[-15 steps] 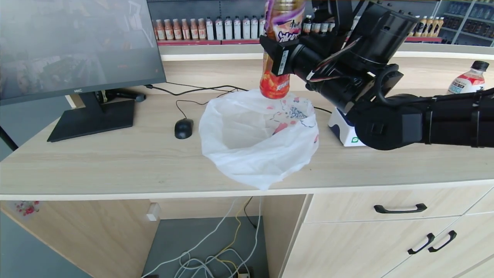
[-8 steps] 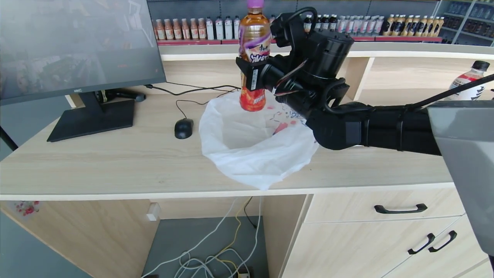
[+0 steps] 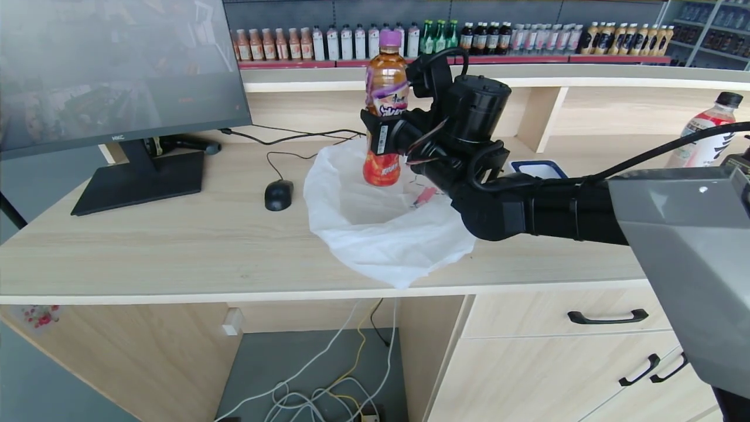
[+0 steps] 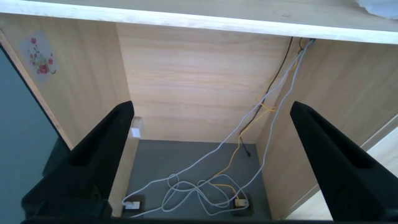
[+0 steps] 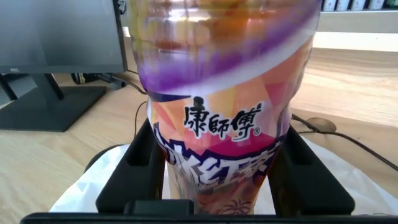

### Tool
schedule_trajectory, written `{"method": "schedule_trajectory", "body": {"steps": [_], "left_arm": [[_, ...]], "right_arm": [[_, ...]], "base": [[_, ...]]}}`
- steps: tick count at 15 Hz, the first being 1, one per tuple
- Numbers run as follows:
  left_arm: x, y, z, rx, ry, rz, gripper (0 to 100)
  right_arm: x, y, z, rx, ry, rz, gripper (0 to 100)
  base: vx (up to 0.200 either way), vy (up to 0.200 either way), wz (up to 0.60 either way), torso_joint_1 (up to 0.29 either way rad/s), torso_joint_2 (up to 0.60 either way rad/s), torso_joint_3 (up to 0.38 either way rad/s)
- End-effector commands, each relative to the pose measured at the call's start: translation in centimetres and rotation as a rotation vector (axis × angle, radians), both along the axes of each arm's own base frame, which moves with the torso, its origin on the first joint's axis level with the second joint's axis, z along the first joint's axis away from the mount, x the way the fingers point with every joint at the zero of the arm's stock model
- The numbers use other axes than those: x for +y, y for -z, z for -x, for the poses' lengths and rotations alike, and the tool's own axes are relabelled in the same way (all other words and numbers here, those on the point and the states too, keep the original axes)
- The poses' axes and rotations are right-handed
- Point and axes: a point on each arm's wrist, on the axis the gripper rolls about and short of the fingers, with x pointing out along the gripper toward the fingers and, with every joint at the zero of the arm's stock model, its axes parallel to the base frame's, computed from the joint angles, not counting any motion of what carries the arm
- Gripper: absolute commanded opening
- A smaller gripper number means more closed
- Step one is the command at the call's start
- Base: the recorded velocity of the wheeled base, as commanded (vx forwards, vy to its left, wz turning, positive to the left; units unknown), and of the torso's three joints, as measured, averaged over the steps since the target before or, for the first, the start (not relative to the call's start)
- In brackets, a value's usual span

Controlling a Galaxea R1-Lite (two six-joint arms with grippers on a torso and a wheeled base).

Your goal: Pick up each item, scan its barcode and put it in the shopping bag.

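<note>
Above the shopping bag (image 3: 381,234), the right gripper (image 3: 384,138) clamps the purple-capped drink bottle (image 3: 385,105), now lower; the left gripper (image 4: 212,107) has its fingers apart.

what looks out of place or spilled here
Nothing is spilled or damaged. The bottle is upright in the right gripper by the shopping bag's far rim. One oddity: the bag's front sags close to the counter edge.
</note>
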Motion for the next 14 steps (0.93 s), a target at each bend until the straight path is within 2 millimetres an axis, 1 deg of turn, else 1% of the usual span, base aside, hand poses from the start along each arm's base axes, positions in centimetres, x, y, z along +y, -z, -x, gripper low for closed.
{"method": "schedule_trajectory", "body": {"steps": [1,5,8,10,12,14], "left_arm": [[0.0,0.0,0.0,0.0,0.0,0.001,100],[0.0,0.0,0.0,0.0,0.0,0.001,100],[0.0,0.0,0.0,0.0,0.0,0.001,100],[0.0,0.0,0.0,0.0,0.0,0.001,100],[0.0,0.0,0.0,0.0,0.0,0.001,100],[0.0,0.0,0.0,0.0,0.0,0.001,100]], "right_arm": [[0.0,0.3,-0.1,0.007,0.0,0.003,0],[0.0,1.4,-0.1,0.02,0.001,0.012,0],[-0.3,3.3,-0.1,0.036,0.005,0.024,0],[-0.6,4.0,-0.1,0.038,0.01,0.025,0],[-0.9,4.4,-0.2,0.035,0.016,0.023,0],[-1.1,4.4,-0.2,0.031,0.02,0.02,0]], "base": [[0.0,0.0,0.0,0.0,0.0,0.0],[0.0,0.0,0.0,0.0,0.0,0.0],[0.0,0.0,0.0,0.0,0.0,0.0],[0.0,0.0,0.0,0.0,0.0,0.0],[0.0,0.0,0.0,0.0,0.0,0.0],[0.0,0.0,0.0,0.0,0.0,0.0]]}}
